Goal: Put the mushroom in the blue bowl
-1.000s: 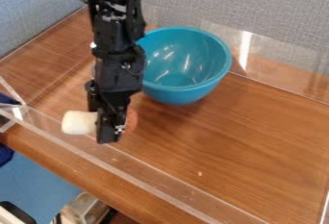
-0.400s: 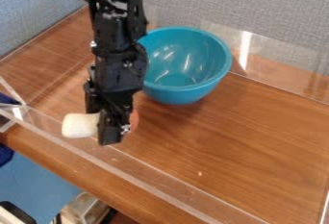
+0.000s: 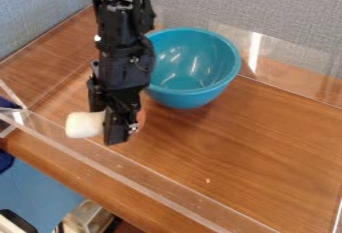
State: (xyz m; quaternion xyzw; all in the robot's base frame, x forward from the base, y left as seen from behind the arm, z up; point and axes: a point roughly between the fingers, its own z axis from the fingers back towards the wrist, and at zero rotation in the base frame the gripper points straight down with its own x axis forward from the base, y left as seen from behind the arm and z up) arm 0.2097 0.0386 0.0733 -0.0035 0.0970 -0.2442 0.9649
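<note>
Wooden table (image 3: 254,137) | claw (image 3: 115,127) grips mushroom (image 3: 86,125) | blue bowl (image 3: 194,69) behind

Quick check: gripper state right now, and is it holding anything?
Gripper: closed on the mushroom, its cream stem sticking out to the side.

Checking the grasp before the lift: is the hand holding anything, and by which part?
The hand is shut on the mushroom, gripping it at the reddish-brown cap end; the cream stem sticks out sideways, free. The blue bowl is untouched.
</note>
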